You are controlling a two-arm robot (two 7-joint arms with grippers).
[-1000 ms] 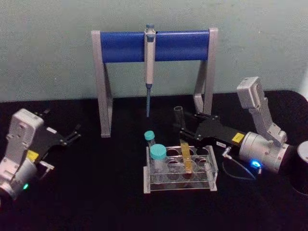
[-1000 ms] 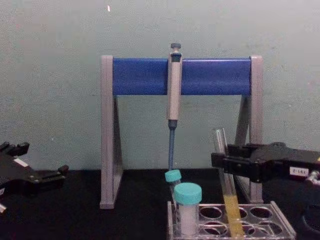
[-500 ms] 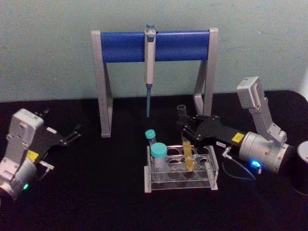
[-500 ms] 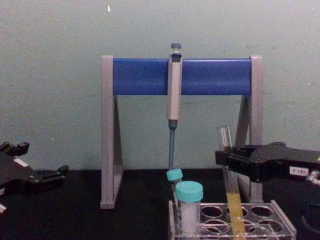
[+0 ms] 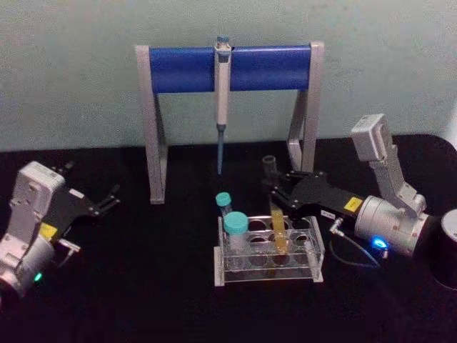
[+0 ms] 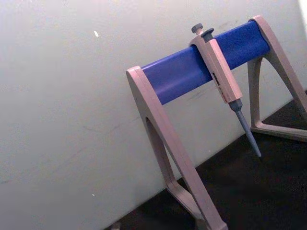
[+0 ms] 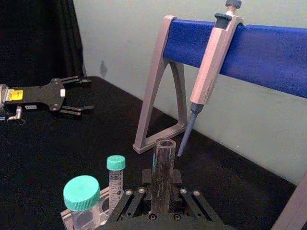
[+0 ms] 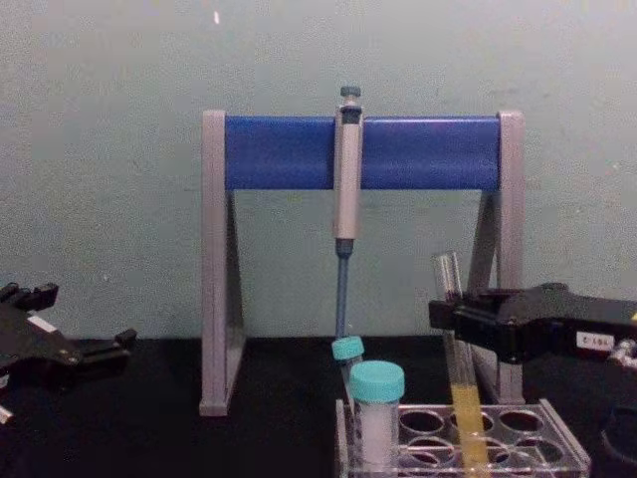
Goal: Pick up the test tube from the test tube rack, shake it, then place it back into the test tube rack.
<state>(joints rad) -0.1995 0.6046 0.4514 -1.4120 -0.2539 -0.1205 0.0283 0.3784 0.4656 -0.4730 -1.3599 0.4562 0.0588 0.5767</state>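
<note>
Tube (image 5: pixel 275 227): upright in a rack (image 5: pixel 265 275) hole, yellow end down.
Change: it leaned a little more a moment ago; now slightly straighter.
Right hand (image 5: pixel 271 187): grips tube near top.
Left hand (image 5: pixel 111 198): open, far left.
Meaning: grip has just closed; lifting the tube out looks next.

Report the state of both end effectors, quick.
Left end effector: open, holding nothing, parked off to the left.
Right end effector: shut on the test tube, whose lower part stands in the test tube rack.
</note>
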